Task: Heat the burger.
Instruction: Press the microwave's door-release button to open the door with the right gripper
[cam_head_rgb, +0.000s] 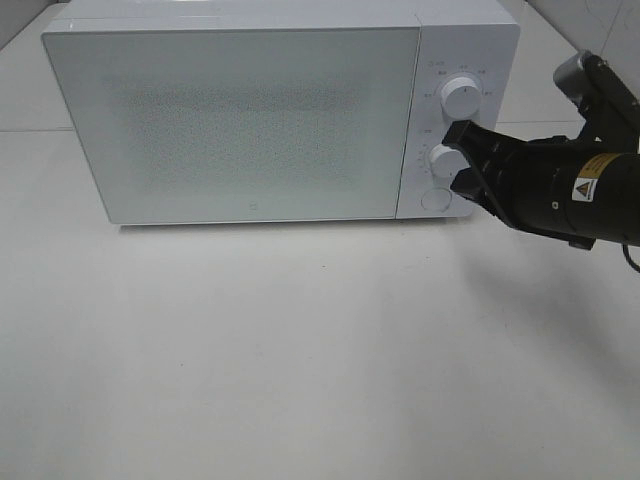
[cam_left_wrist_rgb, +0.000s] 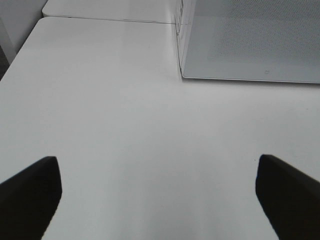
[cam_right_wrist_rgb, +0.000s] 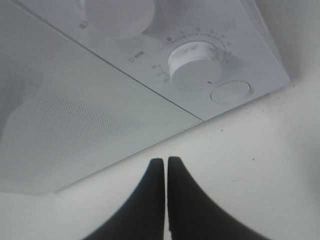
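Note:
The burger is out of view. A white microwave (cam_head_rgb: 250, 110) stands at the back of the table with its frosted door closed. My right gripper (cam_head_rgb: 458, 160) is shut with nothing between its fingers, and it sits right in front of the lower knob (cam_head_rgb: 443, 160) on the control panel. The right wrist view shows the shut gripper (cam_right_wrist_rgb: 165, 161) a short way from that lower knob (cam_right_wrist_rgb: 194, 67), not touching it. My left gripper (cam_left_wrist_rgb: 160, 200) stands open over bare table, with the microwave (cam_left_wrist_rgb: 250, 45) ahead of it.
On the panel an upper knob (cam_head_rgb: 460, 95) sits above the lower knob and a round button (cam_head_rgb: 436, 199) below it. The white table (cam_head_rgb: 300, 350) stretches in front of the microwave. A seam between table tops (cam_left_wrist_rgb: 110, 20) runs behind.

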